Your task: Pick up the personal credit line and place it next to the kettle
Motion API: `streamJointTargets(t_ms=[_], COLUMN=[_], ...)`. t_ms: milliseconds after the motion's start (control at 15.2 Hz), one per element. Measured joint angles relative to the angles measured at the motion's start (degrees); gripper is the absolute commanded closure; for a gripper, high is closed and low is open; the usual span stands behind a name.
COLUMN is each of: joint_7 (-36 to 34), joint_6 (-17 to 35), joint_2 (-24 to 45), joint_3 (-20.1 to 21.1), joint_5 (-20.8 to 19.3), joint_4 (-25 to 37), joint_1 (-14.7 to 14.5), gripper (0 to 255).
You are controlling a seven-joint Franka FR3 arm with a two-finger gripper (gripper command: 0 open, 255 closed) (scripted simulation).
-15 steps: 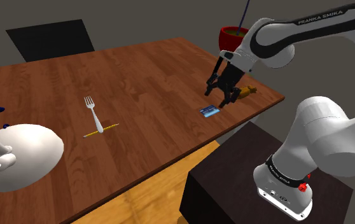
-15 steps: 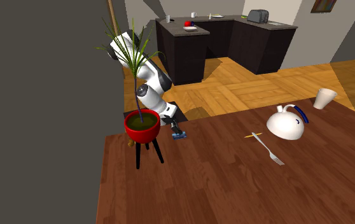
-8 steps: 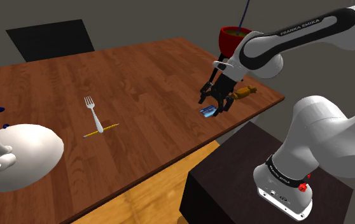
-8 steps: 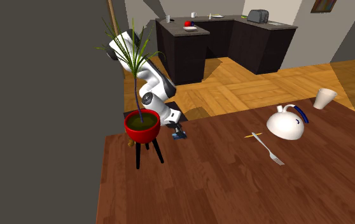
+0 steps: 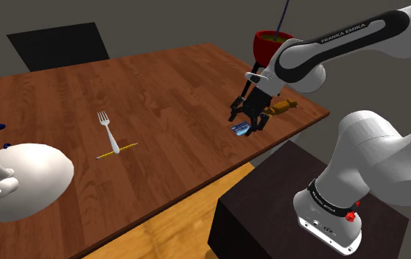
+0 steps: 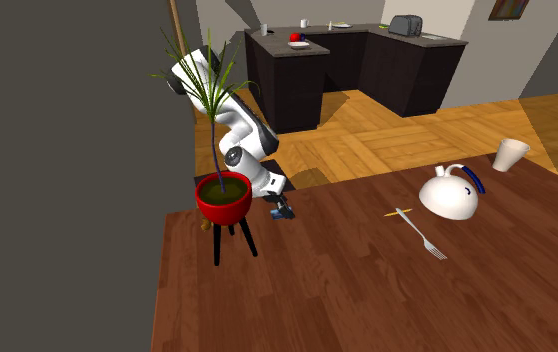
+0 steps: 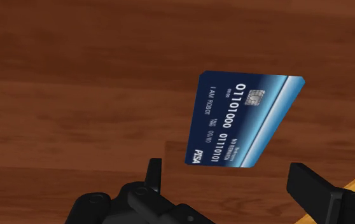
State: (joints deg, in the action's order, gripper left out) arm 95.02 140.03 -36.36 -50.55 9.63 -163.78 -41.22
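Note:
A dark blue credit card (image 7: 243,121) with white digits lies flat on the wooden table (image 5: 167,81), near its edge by the stand. In the shoulder view the card (image 5: 239,129) sits just under my gripper (image 5: 246,123), which hangs low over it. Both black fingers (image 7: 154,173) stand wide apart, open, on either side of the card without touching it. The white kettle (image 5: 20,180) with a blue handle rests far off at the shoulder view's lower left. The second exterior view has the gripper (image 6: 279,207) by the table edge and the kettle (image 6: 451,193) to the right.
A red plant pot (image 6: 223,196) on black legs stands close beside the gripper. A small brown object (image 5: 283,107) lies at the table corner. A fork (image 5: 108,129) and a yellow pencil (image 5: 117,151) lie mid-table. A white cup (image 6: 510,155) stands beyond the kettle.
The gripper has come down and shifted slightly to the shoulder view's left, ending right over the card. Its fingers have stayed open. The card has not moved.

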Motion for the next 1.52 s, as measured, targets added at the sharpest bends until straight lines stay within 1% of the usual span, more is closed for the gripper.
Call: streamJointTargets(t_ms=[726,1254,1518], joint_7=[-0.32,-5.05,-6.99], joint_6=[-0.4,-7.05,-10.17], joint_2=[-0.26,-4.82,-6.5], joint_3=[0.36,5.59,7.52], joint_5=[-0.12,-2.0,-2.38], joint_4=[0.17,2.33,3.93], joint_1=[0.24,4.2,5.21], gripper=[255,255,255])
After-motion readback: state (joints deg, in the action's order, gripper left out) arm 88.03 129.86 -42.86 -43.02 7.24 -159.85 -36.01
